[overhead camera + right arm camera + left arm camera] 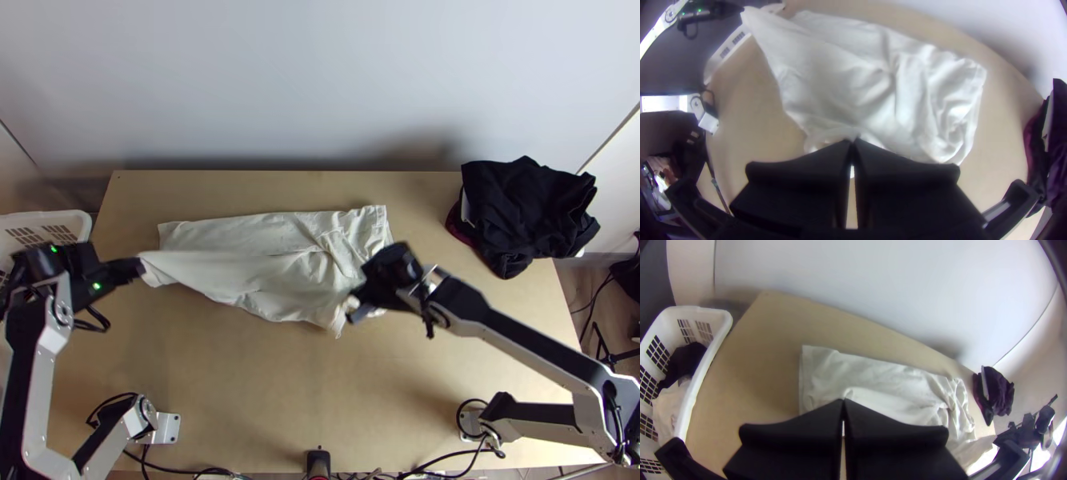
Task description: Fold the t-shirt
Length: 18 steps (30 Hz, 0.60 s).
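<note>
The cream t-shirt lies across the middle of the table, partly folded and wrinkled, its left end drawn out to a raised point. At that point my left gripper is shut on the cloth. My right gripper pinches the shirt's near edge toward its right end. In the left wrist view the t-shirt stretches away from the closed left gripper. Cloth of the t-shirt rises between the closed tips of the right gripper in the right wrist view.
Dark clothes are piled at the table's back right corner. A white basket stands beyond the left edge, with garments inside it. Bare tabletop lies nearer than the shirt.
</note>
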Available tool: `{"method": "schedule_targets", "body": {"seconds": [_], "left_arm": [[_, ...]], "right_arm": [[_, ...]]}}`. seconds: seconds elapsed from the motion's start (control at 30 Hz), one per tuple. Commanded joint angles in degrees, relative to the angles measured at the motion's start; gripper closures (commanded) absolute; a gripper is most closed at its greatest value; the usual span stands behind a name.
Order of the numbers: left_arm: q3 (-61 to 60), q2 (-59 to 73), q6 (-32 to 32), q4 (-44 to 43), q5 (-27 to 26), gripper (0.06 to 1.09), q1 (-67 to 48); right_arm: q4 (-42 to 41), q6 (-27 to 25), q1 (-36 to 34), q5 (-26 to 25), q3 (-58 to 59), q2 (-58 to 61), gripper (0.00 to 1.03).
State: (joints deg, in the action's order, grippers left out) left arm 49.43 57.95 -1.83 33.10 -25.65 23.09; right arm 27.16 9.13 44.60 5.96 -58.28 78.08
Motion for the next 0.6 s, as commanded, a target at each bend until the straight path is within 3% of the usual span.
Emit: {"method": "schedule_targets", "body": {"seconds": [0.0,0.3,0.57], "left_arm": [[8.67,7.7,-3.62,-1.46,-0.45,1.04,3.98],[18.77,16.67,-11.09,-4.89,-0.37,1.04,4.33],[24.93,29.76,-11.53,-5.15,-0.28,1.04,1.69]], "right_arm": [[-0.35,-1.22,-7.69,-0.59,-7.55,-0.48,1.0],[-6.42,-1.04,-15.95,-1.74,-14.4,3.13,1.0],[-11.42,-1.04,-19.29,-2.7,-17.83,10.69,1.0]]}}
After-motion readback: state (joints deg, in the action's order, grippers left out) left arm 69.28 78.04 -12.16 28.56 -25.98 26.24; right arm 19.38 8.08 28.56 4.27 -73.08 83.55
